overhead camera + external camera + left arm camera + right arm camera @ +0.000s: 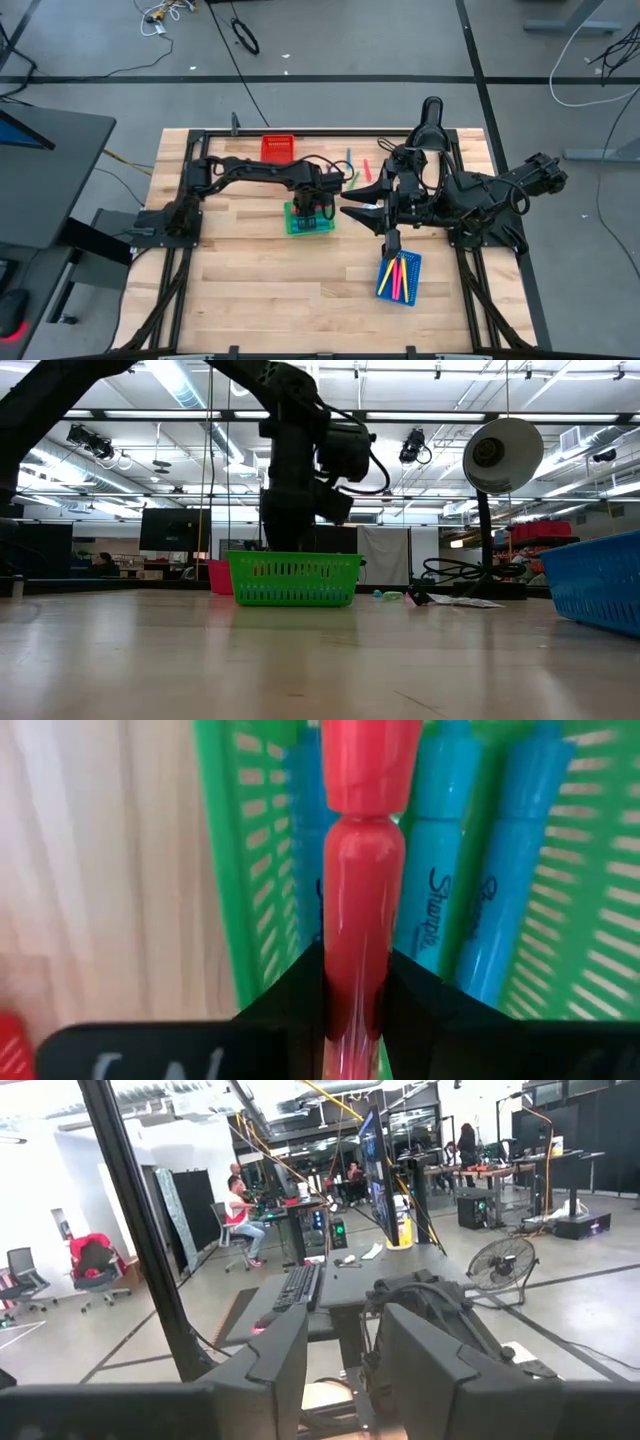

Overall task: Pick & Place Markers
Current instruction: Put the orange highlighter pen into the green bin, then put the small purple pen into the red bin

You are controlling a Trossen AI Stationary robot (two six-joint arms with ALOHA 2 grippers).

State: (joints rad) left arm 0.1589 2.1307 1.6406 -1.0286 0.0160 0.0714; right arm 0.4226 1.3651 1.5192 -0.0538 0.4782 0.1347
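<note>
One red marker [358, 880] pinched in the left hand [355, 1005]; three blue markers [432, 890] in green tray [225, 870].

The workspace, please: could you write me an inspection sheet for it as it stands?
Surface: wooden table, bare at its front.
Job's things: red marker clamped in the left hand over the green tray, which holds blue markers; several markers in the blue tray; loose markers near the table's back edge.
Clutter: red tray at the back edge; desk lamp.
Hands: left shut on the red marker; right hand raised, holding nothing, its fingers apart.
Cables: loose ones on the floor beyond the table.
Surroundings: workshop with desks; people seated far off.
</note>
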